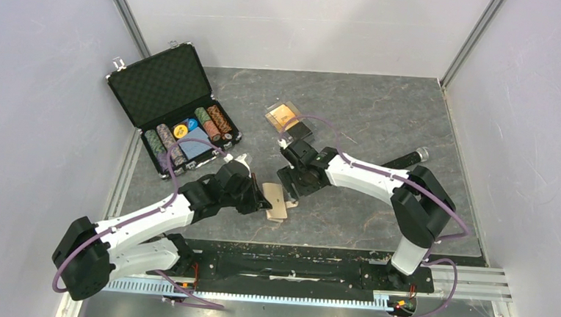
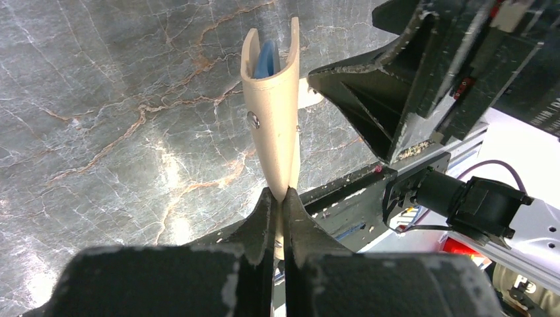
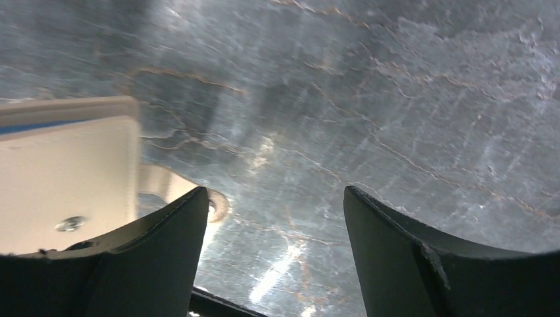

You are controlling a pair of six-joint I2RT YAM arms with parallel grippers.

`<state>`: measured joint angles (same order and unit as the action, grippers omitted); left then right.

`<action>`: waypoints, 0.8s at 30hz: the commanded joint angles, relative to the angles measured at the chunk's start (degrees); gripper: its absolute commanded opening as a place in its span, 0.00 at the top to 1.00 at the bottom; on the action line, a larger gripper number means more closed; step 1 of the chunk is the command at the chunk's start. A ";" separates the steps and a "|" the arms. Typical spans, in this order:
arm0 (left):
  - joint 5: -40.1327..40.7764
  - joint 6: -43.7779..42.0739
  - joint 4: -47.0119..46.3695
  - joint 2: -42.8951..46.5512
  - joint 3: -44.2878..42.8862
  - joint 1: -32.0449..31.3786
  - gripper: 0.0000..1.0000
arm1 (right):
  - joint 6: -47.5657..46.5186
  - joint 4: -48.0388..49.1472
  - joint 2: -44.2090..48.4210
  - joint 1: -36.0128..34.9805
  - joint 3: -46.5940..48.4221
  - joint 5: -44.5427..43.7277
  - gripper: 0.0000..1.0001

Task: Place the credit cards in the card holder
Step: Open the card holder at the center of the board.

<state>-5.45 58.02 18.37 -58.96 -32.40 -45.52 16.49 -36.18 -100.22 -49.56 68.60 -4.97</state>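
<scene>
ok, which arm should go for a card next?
Right. The right gripper is open and empty, and the credit cards lie just beyond it. The left gripper is shut on the card holder.

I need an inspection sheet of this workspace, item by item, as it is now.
Surface: grey veined stone-look tabletop.
Job's things: tan folding leather-like card holder, held; orange-gold card and black card lie farther back, outside it.
Clutter: open black poker-chip case, back left.
Grippers: left hand shut on card holder; right hand open, empty.
Cables: purple cables loop along both arms.
Surroundings: plain pale walls.
</scene>
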 commanded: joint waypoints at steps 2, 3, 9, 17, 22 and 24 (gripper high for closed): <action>0.27 -0.30 -0.99 1.25 -2.04 -0.36 0.98 | -1.73 -1.61 3.14 3.38 -3.33 -3.78 0.23; 0.22 -0.15 -1.26 1.33 -1.82 -0.36 0.98 | -1.99 -1.59 3.92 4.40 -4.07 -3.21 0.23; 0.09 1.75 -4.77 3.44 1.08 -0.36 0.98 | -5.21 -1.00 9.96 12.07 -6.69 7.97 0.21; -0.35 2.67 -6.61 5.31 2.58 -0.36 0.98 | -1.45 4.75 15.17 13.68 -6.82 26.57 0.19; -0.46 3.06 -6.86 6.35 3.08 -0.36 0.98 | 2.53 9.64 14.32 13.60 -8.58 33.21 0.25; -0.44 3.15 -6.89 6.73 3.14 -0.36 0.98 | 2.96 10.47 13.55 13.61 -9.26 34.52 0.29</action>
<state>-5.85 58.74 14.68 -53.87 -29.58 -45.52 16.60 -30.41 -86.08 -35.88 60.80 22.20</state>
